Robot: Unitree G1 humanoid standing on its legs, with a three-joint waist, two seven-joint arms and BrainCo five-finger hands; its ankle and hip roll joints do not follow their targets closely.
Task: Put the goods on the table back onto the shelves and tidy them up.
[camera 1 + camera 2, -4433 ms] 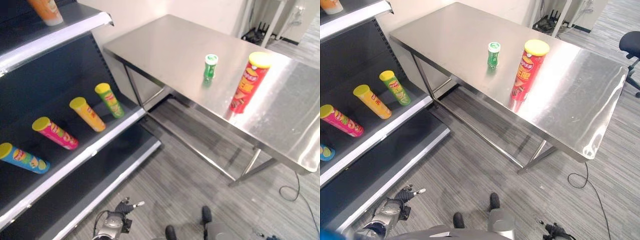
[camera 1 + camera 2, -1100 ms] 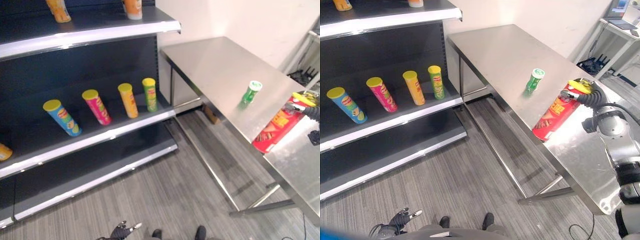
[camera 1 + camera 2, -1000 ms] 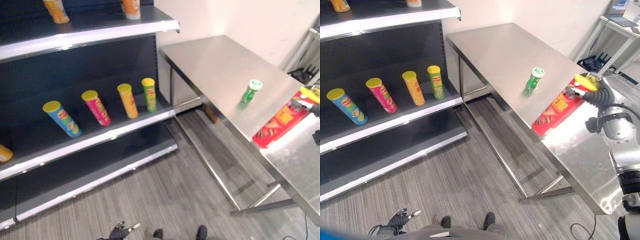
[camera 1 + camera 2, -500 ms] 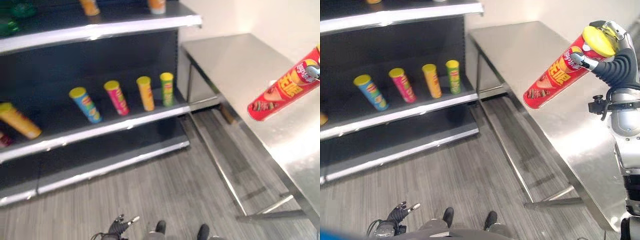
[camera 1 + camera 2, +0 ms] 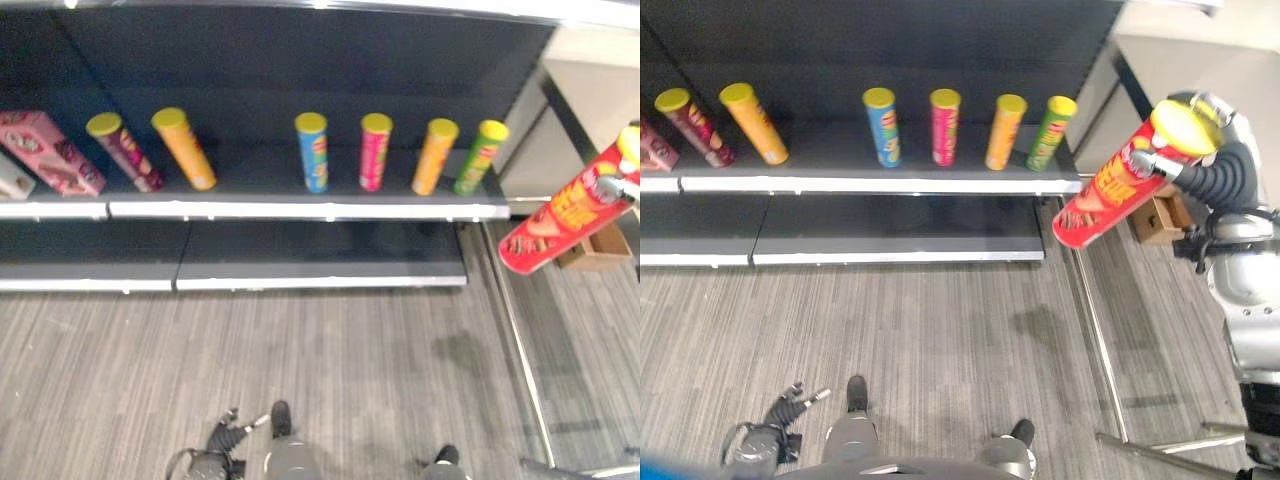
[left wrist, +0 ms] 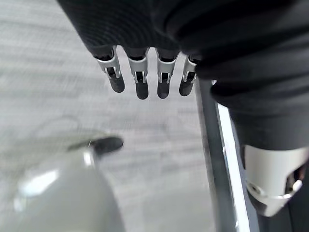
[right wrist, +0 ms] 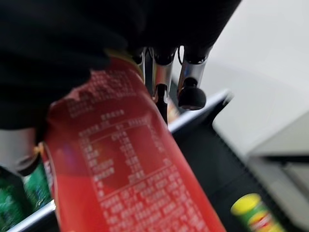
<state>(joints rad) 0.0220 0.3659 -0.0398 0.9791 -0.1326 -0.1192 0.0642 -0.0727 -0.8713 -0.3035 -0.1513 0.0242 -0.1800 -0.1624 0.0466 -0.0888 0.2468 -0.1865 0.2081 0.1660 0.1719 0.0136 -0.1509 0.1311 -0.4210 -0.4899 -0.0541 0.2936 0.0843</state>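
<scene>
The right hand [image 5: 1196, 170] is closed around the upper end of a red crisp tube [image 5: 1110, 195] with a yellow lid, holding it tilted in the air to the right of the shelf unit [image 5: 880, 185]. On the shelf stand six crisp tubes: maroon [image 5: 695, 125], orange [image 5: 753, 122], blue [image 5: 881, 125], pink [image 5: 943, 126], a second orange [image 5: 1003, 130] and green [image 5: 1048, 132]. The left hand [image 6: 145, 77] hangs low over the floor [image 5: 940, 330], fingers relaxed and holding nothing.
</scene>
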